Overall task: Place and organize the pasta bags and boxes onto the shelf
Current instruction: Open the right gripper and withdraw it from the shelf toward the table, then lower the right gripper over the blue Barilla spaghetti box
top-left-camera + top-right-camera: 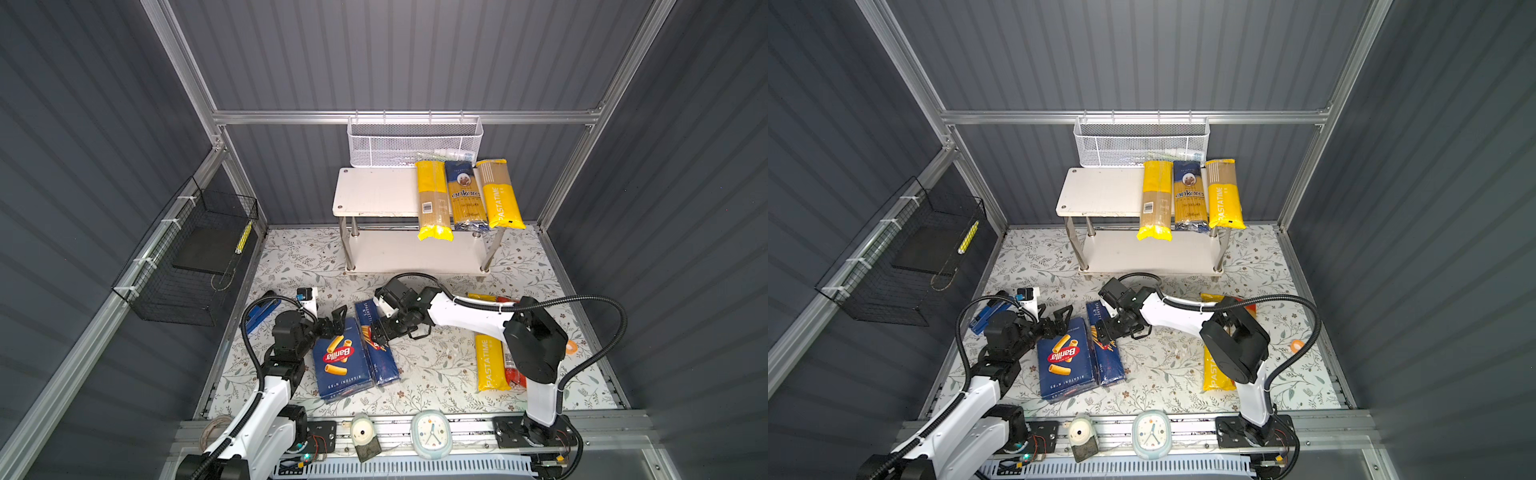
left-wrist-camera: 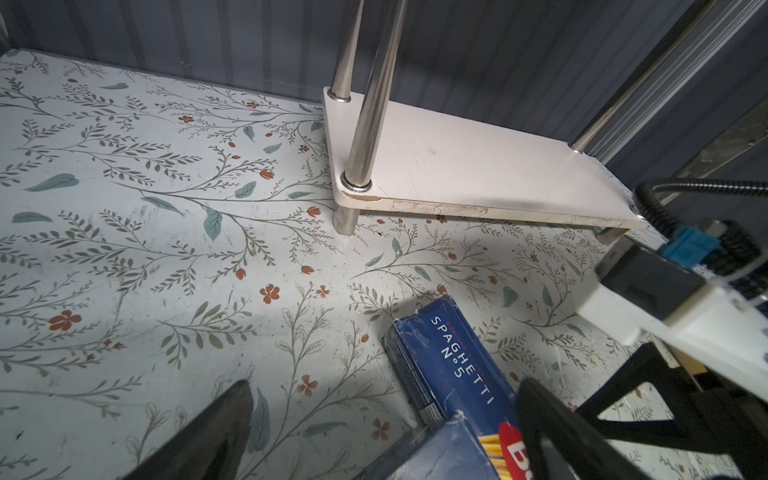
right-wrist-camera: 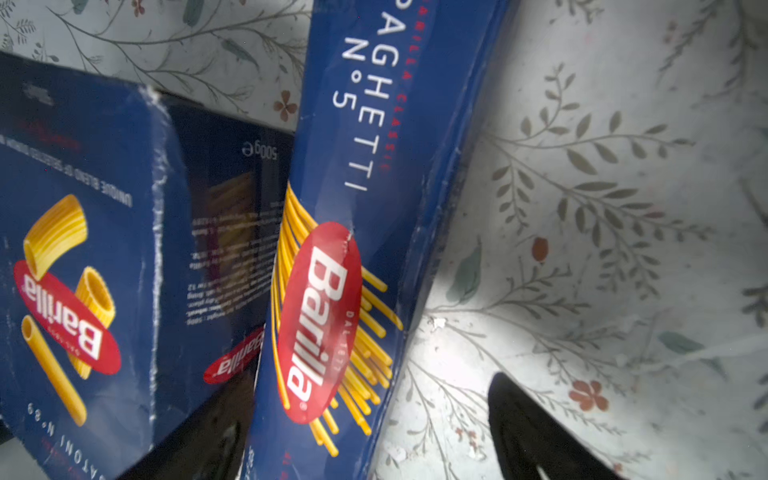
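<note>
Right end effector point(image 1: 379, 334) straddles the spaghetti box point(image 1: 384, 365).

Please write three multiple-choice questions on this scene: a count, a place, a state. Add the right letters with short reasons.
1. Bags on the shelf's top board? A. two B. three C. five
2. The spaghetti box lies: A. on the shelf B. in a basket C. on the table beside the rigatoni box
3. The right gripper is: A. open astride the spaghetti box B. shut on a bag C. unseen

1 B: three lie side by side. 2 C: both boxes lie on the table. 3 A: fingers apart, box between.
</note>
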### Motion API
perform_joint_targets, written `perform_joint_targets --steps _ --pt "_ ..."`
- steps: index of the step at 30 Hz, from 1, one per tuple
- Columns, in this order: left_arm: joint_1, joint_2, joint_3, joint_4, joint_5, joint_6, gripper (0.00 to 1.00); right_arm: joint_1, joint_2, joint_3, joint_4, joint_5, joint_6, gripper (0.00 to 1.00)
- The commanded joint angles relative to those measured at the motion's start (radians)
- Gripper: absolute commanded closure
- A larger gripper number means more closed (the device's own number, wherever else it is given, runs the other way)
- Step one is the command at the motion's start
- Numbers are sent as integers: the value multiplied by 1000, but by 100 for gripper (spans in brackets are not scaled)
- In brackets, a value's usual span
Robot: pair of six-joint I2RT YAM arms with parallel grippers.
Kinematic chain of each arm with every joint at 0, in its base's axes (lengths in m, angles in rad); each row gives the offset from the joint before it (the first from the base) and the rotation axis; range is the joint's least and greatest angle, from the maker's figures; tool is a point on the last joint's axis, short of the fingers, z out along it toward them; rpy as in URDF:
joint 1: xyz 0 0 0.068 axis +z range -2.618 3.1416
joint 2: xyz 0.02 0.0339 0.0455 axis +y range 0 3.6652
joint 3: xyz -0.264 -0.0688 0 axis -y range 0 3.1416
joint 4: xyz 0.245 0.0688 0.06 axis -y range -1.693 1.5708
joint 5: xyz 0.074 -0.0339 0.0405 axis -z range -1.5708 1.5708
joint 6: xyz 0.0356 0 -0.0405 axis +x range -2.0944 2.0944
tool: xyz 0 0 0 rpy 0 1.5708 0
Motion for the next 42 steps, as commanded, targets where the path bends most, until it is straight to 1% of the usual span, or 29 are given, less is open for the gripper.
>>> perform_joint_targets --steps 1,10,14,19,23,28,31,35,39,42 --pt "-6 -6 23 -24 -25 -16 0 13 -1 3 -41 -12 -37 11" --pt "-6 -32 13 -25 -29 -17 1 45 -10 -66 44 10 -62 9" --pt "-6 -37 14 -38 -27 -21 0 70 8 -46 19 61 -67 9" --pt "-6 3 32 -32 -3 -14 1 80 31 -43 49 65 -44 9" --pt "-6 28 43 -31 8 -10 1 86 50 -23 23 90 -27 9" --pt "-6 -12 24 -32 -5 -15 0 87 63 -24 -21 138 -5 8" --pt "-6 -14 23 -31 -4 -15 0 83 57 -42 -61 185 -21 8" --pt "-6 5 31 -29 7 -11 0 55 -5 -123 -64 221 -31 6" --pt "-6 0 30 -30 7 -10 0 12 -88 -209 -41 202 -42 7" --pt "-6 5 31 -29 12 -8 1 12 -173 -273 24 165 -80 7"
